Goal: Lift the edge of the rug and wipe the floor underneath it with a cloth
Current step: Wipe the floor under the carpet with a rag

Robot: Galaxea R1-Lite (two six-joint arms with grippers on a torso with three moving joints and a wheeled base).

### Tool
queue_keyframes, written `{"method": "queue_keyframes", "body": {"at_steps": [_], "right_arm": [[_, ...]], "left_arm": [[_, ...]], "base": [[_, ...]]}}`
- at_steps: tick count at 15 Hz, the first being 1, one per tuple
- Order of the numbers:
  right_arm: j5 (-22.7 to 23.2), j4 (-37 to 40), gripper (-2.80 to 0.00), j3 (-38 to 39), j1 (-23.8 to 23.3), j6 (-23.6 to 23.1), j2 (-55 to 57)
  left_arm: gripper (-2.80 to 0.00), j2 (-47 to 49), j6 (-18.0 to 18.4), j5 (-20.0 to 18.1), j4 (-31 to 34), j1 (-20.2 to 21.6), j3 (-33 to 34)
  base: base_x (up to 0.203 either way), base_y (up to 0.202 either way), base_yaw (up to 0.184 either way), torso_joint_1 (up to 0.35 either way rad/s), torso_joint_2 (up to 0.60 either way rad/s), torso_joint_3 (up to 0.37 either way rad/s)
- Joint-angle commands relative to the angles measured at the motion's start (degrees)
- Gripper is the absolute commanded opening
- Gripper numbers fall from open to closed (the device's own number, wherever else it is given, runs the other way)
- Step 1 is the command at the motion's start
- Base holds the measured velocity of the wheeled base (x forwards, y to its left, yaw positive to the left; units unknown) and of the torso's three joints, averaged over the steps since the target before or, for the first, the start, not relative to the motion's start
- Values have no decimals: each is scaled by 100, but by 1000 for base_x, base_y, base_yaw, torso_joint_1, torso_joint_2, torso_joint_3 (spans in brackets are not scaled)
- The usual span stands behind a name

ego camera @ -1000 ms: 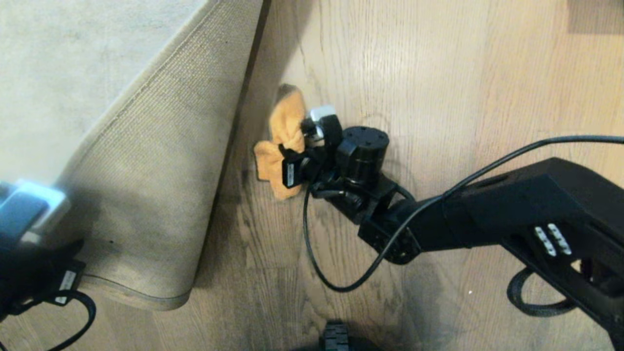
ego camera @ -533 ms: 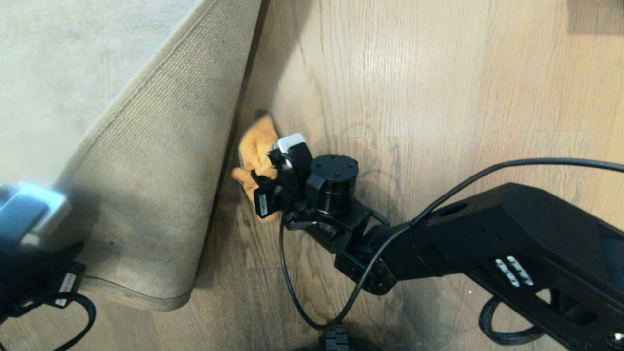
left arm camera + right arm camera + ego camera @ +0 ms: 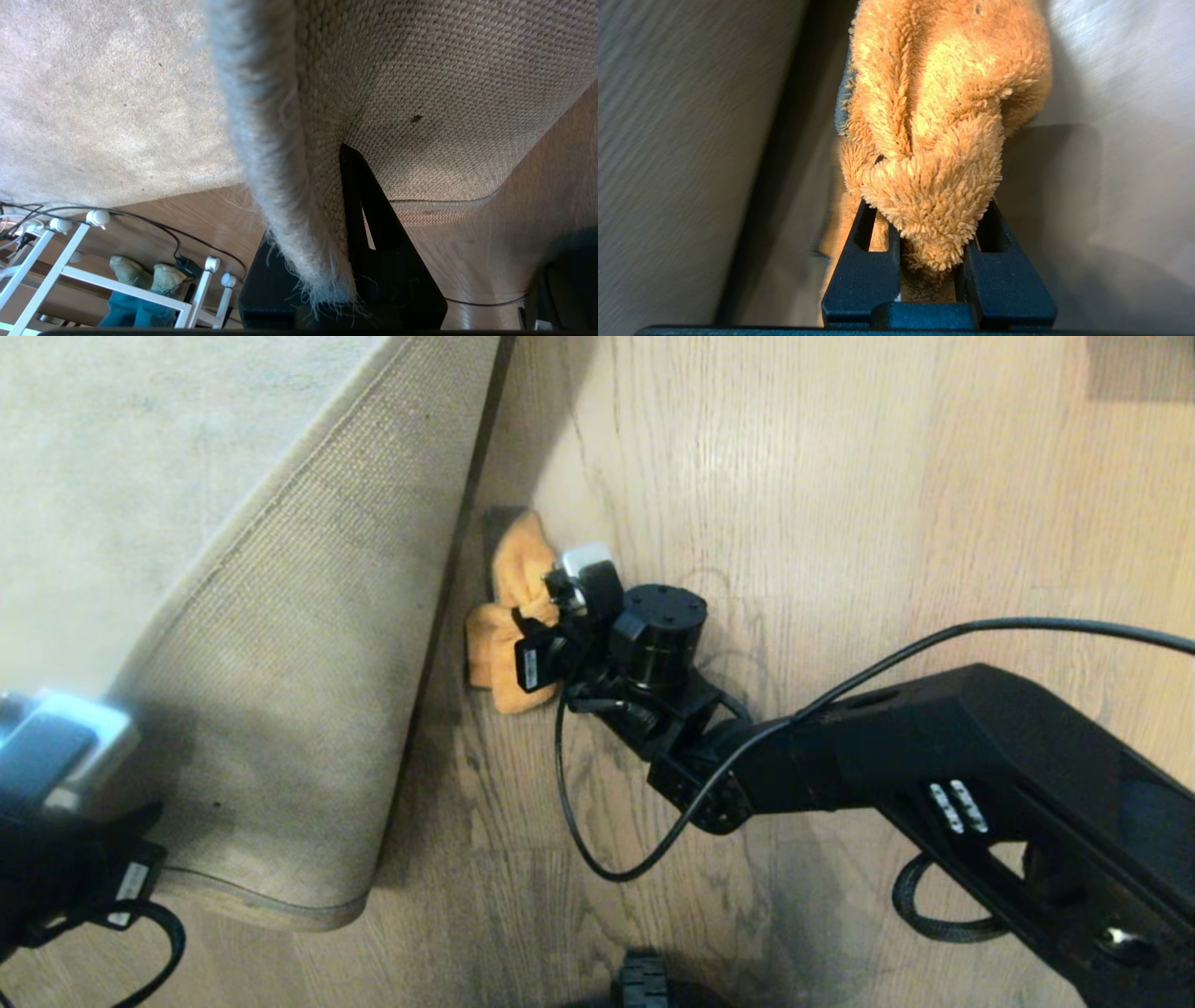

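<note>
The pale grey rug's corner is folded up and back, showing its tan woven backing [image 3: 308, 691] and the rug edge with its bound hem [image 3: 271, 907]. My left gripper [image 3: 65, 784] at the lower left is shut on the rug edge [image 3: 289, 154], which runs between its black fingers [image 3: 373, 233]. The orange fuzzy cloth [image 3: 509, 616] lies pressed on the wood floor [image 3: 840, 523] right beside the raised flap. My right gripper [image 3: 551, 625] is shut on the cloth [image 3: 938, 116], bunched between its fingers [image 3: 859, 270].
A black cable [image 3: 597, 831] loops from the right wrist over the floor. A dark wheel-like part of my base [image 3: 642, 982] shows at the bottom edge. In the left wrist view a white rack [image 3: 93, 275] and shoes stand beyond the rug.
The right gripper dragged the cloth over the floor toward the rug flap and nearer to me, then slid it partway back. The left gripper and the lifted rug stayed still.
</note>
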Motion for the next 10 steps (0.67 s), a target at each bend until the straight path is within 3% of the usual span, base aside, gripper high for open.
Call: {"method": "queue_keyframes", "body": {"at_steps": [1, 10], "right_arm": [[-1, -9, -280, -58, -103, -17, -116], [-1, 492, -280, -561, -703, -38, -754]], "left_arm": [[-280, -12, 16, 9, -9, 3, 51], [-280, -21, 16, 9, -9, -41, 113]], "base": [[0, 0, 0, 0, 0, 0], [0, 0, 0, 0, 0, 0]]}}
